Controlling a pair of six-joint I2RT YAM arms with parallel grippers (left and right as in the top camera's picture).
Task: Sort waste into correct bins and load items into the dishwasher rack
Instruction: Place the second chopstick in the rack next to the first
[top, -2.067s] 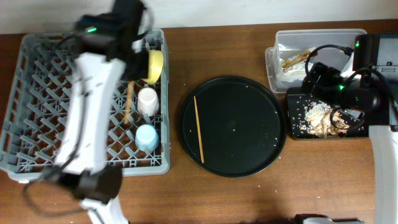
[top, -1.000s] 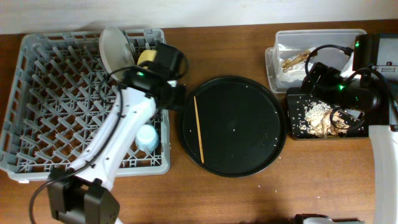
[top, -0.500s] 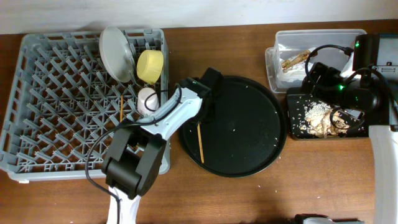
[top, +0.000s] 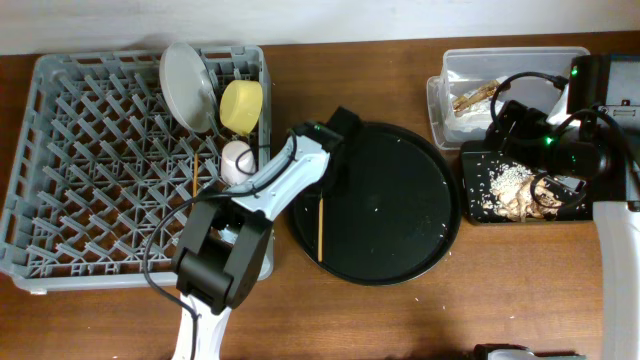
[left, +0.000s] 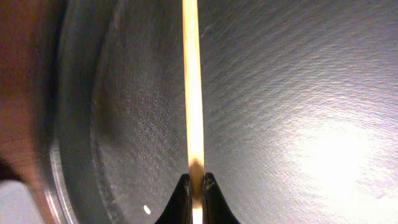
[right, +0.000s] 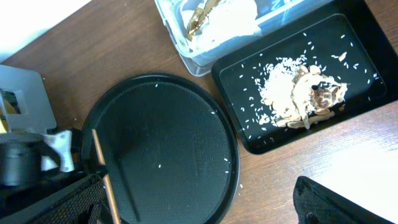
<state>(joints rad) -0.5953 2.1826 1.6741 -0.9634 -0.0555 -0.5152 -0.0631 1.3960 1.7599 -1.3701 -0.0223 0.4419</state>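
Note:
My left gripper is shut on a thin wooden chopstick just above the large round black tray; it also shows in the overhead view. The grey dishwasher rack holds the white plate on edge, the yellow bowl, the pink cup and the other chopstick. My left arm hides the blue cup. My right gripper is open and empty above the table's right side. The clear tub holds the wrapper and the napkin. The shallow black tray holds food scraps.
A few rice grains lie scattered on the round tray and on the wood beside it. A black cable and a dark device sit at the far right. Bare wooden table separates the rack, the round tray and the bins.
My left arm left the rack, where the plate now stands, and swung over to the round tray. Its jaws have closed on the chopstick, which turned slightly. The right arm has not moved.

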